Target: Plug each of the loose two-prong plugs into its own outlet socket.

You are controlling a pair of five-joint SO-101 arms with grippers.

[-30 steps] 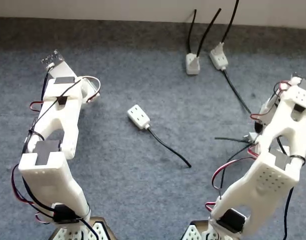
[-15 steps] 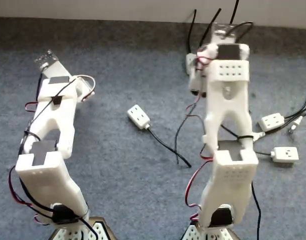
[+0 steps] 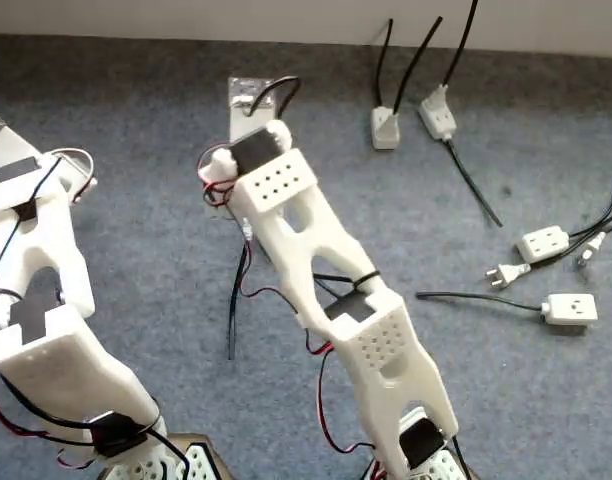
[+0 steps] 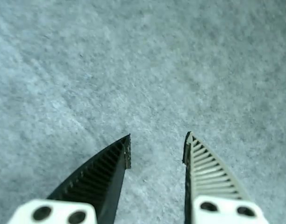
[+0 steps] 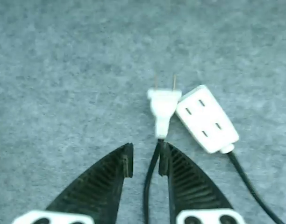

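Right wrist view: plug [image 5: 162, 105] lies on carpet [image 5: 63, 70] just beside socket [image 5: 206, 119], not inserted. Right gripper [image 5: 146, 158] jaws slightly apart, cord [image 5: 150, 179] running loose between. Its arm [image 3: 316, 260] has swung over from far right w/in last sec, so plug now meets socket. Left gripper [image 4: 157, 149] is spread, empty, shifted outward.

My right arm [image 3: 316, 270] swings from the right edge, past the back of the carpet, to the middle, and now covers the spot where the loose socket [image 5: 206, 119] lay. A plug [image 5: 162, 105] now rests just beside that socket. My left arm [image 3: 36, 250] shifts outward.
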